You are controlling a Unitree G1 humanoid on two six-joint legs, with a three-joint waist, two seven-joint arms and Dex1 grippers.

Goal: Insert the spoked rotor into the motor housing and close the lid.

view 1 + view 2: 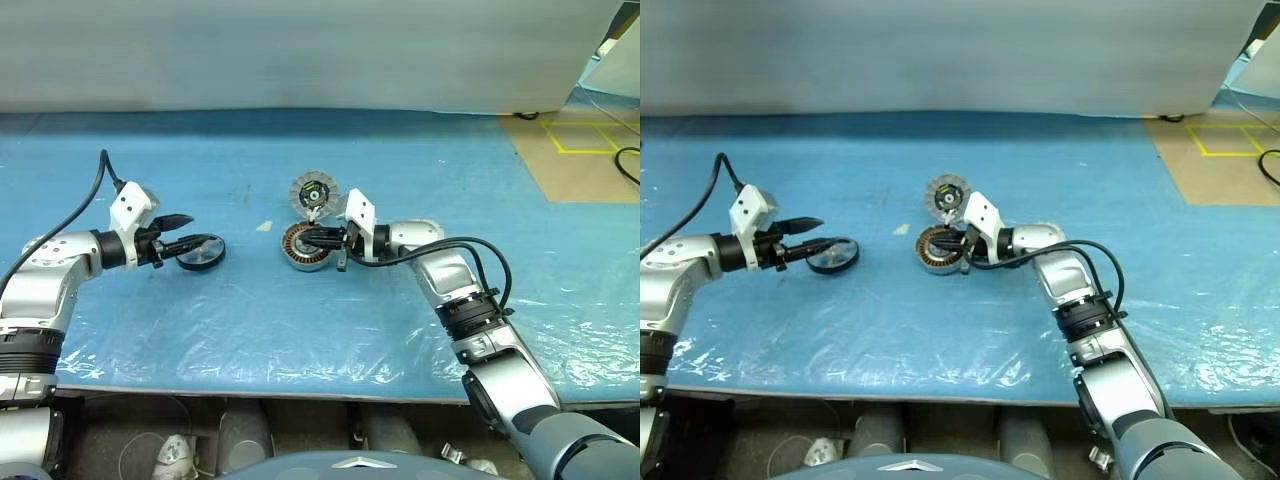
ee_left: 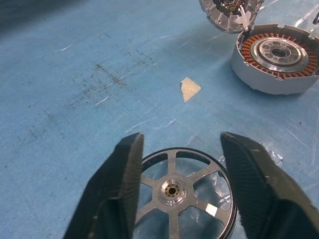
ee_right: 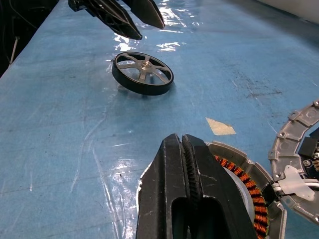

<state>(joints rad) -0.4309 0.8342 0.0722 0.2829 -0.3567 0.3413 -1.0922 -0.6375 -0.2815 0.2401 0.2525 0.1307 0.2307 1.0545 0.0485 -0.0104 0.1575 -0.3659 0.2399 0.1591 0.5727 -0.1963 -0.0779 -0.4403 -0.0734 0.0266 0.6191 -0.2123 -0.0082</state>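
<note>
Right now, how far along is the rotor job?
Done: the ribbed grey-white lid stands open beside the silver-grey motor housing, its copper windings exposed. In hand: the left gripper straddles the dark spoked rotor, jaws apart, not yet clamped; the shut right gripper rests at the housing. Left: insert rotor, close lid.

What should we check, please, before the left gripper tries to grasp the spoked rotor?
1. Left gripper fingers apart, either side of the spoked rotor: ok.
2. Rotor gripped: not ok, it lies on the blue mat, fingers above it.
3. Lid open: ok, tilted up behind the motor housing.
4. Housing mouth free: not ok, the shut right gripper rests over its rim.
5. Housing firmly steadied: cannot tell.
</note>
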